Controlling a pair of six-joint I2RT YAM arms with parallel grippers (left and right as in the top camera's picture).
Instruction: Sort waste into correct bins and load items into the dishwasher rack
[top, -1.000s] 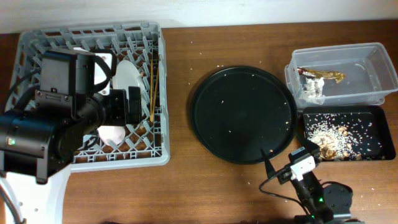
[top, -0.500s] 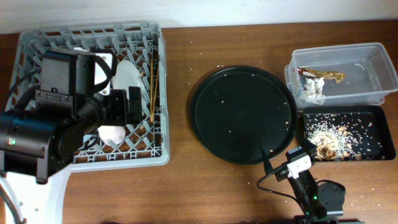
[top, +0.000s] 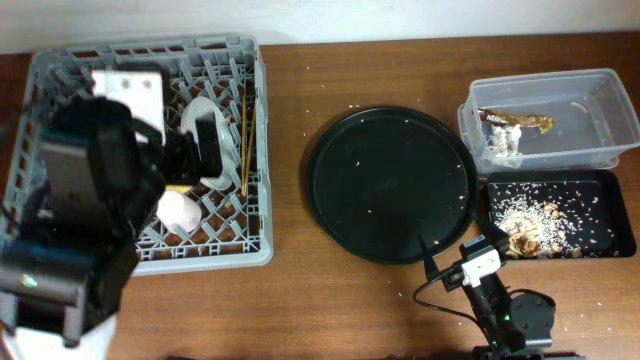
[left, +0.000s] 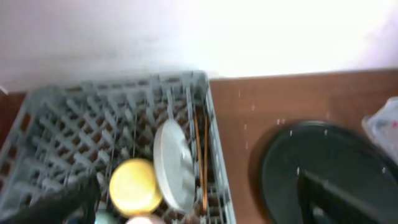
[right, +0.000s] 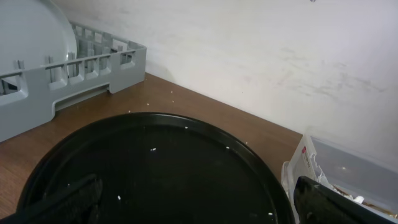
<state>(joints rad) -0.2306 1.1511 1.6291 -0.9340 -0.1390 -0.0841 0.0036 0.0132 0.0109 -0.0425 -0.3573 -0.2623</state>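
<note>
Dishwasher rack (top: 150, 48) at nine o'clock, hovered over with left pincer (left: 196, 186) wide, empty; right pincer (right: 198, 186) wide too. Probably needed lifting clear of plate (left: 174, 165).

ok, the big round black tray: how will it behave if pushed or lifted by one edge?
Probably slides flat rather than tipping: the tray sits low and wide on the table. Lifted at one edge it would likely tilt and shed the white grains on it.

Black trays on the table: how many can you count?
2. A large round tray sits mid-table; a shallow rectangular tray holding rice lies at the right edge, beside the clear tub.
</note>
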